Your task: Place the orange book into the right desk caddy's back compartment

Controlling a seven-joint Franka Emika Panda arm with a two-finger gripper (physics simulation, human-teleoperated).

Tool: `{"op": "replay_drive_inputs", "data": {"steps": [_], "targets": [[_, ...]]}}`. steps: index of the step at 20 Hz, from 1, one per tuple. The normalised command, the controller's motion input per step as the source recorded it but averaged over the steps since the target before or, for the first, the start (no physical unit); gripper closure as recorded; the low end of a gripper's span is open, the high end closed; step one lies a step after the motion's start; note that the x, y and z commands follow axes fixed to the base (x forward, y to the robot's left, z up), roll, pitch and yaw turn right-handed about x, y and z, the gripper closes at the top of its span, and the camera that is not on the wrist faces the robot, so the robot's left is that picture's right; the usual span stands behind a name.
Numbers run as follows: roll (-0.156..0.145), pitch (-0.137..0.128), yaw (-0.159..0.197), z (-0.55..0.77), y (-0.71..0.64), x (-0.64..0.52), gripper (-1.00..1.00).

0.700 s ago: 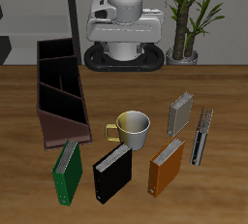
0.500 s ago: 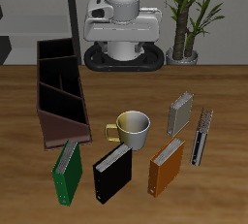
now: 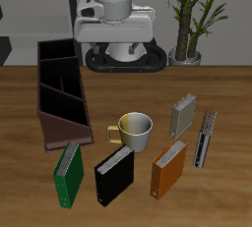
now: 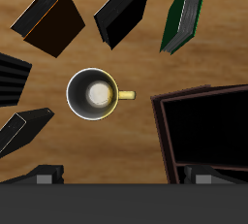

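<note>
The arm had swung a little at the back of the table compared with the moment before, its white head turning towards the caddy's side while nothing on the table had shifted; that read as the start of a reach, with no part of the task yet done. The gripper [image 4: 121,175] showed only as two dark finger stubs at the edge of the wrist view, set wide apart with nothing between them, so it looked open and held nothing; its exact spread could not be told.

The orange book [image 3: 168,168] stood upright near the table's front edge, untouched, just beside the black book [image 3: 114,175]; the green book [image 3: 67,175] stood beyond that, nearest the caddy's front end. The right desk caddy [image 3: 61,92] lay lengthwise well apart from the orange book, its sections empty as far as could be seen; its back section lay nearest the robot.

A yellow-handled mug [image 3: 132,130] sat between the books and the robot, directly under the wrist camera; it seemed the likeliest thing to be clipped on the way down or across. A grey book [image 3: 183,114] and a thin dark one [image 3: 205,139] stood close behind the orange book, leaving little room there for the fingers; a potted plant [image 3: 191,15] stood well clear at the back.
</note>
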Motion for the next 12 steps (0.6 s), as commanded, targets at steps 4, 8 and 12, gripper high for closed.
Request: {"op": "replay_drive_inputs", "data": {"steps": [4, 8, 12], "targets": [[0.005, -0.02, 0.006, 0.09, -0.21, 0.3, -1.0], [-0.074, -0.009, -0.09, 0.11, -0.2, 0.29, -1.0], [-0.054, -0.025, -0.05, 0.13, 0.1, 0.22, -1.0]]}}
